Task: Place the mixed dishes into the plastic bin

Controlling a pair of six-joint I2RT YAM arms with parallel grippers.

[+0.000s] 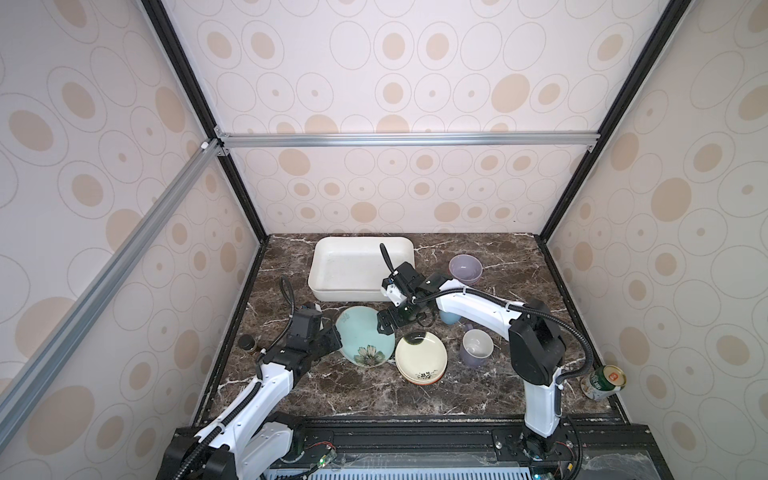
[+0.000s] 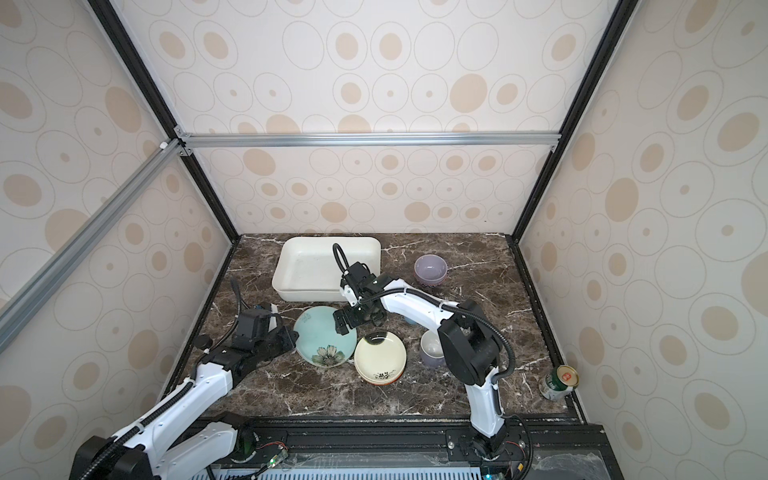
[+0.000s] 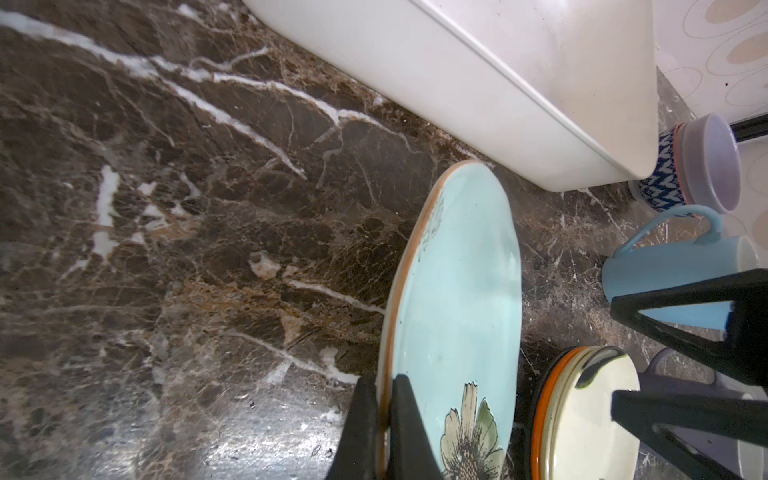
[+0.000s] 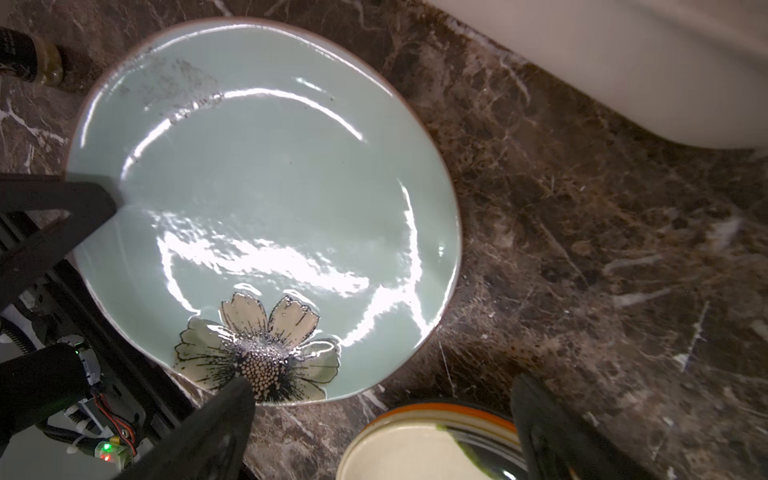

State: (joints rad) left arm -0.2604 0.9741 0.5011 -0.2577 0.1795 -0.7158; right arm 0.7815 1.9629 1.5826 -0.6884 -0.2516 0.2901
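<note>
My left gripper [image 3: 384,399] is shut on the left rim of the teal flower plate [image 1: 365,340], which looks slightly tilted just in front of the white plastic bin [image 1: 332,257]. Over the plate's right edge my right gripper [image 4: 384,386] is open and holds nothing. Beside the teal plate lies a stack of cream floral plates [image 1: 420,357] on a black orange-rimmed plate [image 3: 540,407]. A lavender bowl [image 1: 465,268] sits in a blue-patterned bowl [image 3: 660,178] right of the bin. The light blue mug [image 3: 665,270] is partly hidden under the right arm. The purple mug [image 1: 478,347] stands right of the stack.
A green-labelled tin can [image 1: 604,382] lies at the table's right edge near the wall. A small dark jar [image 1: 247,344] stands at the left edge behind the left arm. Patterned walls close in the marble table [image 1: 353,395] on three sides.
</note>
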